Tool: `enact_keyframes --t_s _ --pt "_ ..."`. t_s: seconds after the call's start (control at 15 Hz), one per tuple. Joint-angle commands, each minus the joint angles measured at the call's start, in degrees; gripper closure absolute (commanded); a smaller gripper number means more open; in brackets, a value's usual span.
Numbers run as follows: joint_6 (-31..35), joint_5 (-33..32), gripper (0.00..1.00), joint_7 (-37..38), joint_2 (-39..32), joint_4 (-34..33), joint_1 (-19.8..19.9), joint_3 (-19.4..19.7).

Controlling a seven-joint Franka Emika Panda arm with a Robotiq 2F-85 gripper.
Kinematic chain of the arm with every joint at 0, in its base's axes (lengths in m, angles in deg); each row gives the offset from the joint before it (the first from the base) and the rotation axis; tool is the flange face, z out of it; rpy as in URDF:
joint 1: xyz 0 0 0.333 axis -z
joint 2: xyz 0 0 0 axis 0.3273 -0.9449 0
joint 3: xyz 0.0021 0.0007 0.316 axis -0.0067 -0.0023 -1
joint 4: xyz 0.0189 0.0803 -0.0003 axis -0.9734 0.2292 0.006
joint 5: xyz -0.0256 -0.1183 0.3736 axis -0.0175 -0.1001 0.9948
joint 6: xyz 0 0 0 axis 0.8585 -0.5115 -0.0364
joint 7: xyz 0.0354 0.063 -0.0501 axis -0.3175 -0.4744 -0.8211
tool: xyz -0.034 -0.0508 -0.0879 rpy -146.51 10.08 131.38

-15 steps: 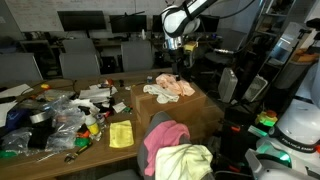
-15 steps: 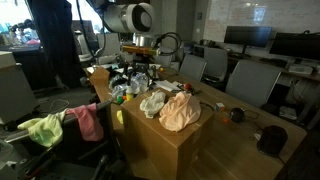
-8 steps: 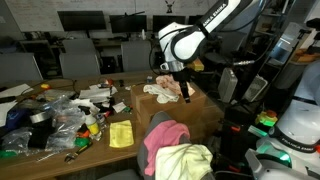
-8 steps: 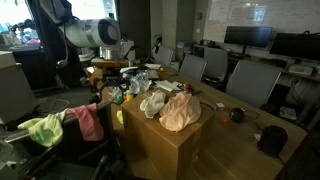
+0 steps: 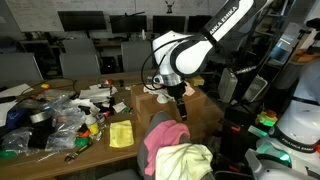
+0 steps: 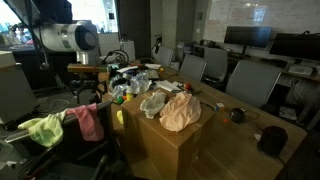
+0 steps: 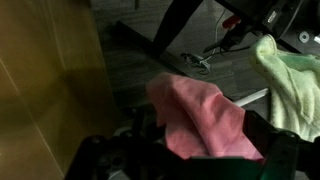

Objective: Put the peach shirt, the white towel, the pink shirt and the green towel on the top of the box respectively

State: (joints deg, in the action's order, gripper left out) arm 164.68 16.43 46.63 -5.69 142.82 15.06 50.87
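The peach shirt (image 6: 181, 111) and the white towel (image 6: 153, 102) lie on top of the cardboard box (image 6: 160, 150); in an exterior view the arm hides most of them. The pink shirt (image 5: 163, 136) and the green towel (image 5: 186, 160) lie draped on a chair beside the box; both also show in an exterior view, the pink shirt (image 6: 90, 122) next to the green towel (image 6: 44, 128). My gripper (image 5: 181, 108) hangs just above the pink shirt. In the wrist view the gripper (image 7: 190, 155) is open, with the pink shirt (image 7: 200, 112) between its fingers and the green towel (image 7: 290, 80) to the right.
A cluttered table (image 5: 60, 145) holds bags, bottles and a yellow cloth (image 5: 121, 134). The box's side (image 7: 40, 80) stands close on the left in the wrist view. Office chairs (image 6: 245, 82) and desks with monitors stand behind.
The arm has swung away from above the box and come down towards the chair, so the gripper now hangs over the pink shirt.
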Motion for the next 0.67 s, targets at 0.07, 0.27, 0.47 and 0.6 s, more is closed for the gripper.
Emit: enact_keyframes --t_s 0.07,0.27,0.47,0.6 --pt "2.4 7.19 0.0 0.48 -2.31 -2.52 -0.02 -0.42" --pt "3.3 8.61 0.0 1.86 -4.68 -3.86 -0.02 -0.34" --pt "4.4 8.12 0.0 4.08 -7.08 -4.73 -0.17 -0.42" --pt "4.3 7.74 0.0 5.53 -8.49 -5.31 -0.23 -0.48"
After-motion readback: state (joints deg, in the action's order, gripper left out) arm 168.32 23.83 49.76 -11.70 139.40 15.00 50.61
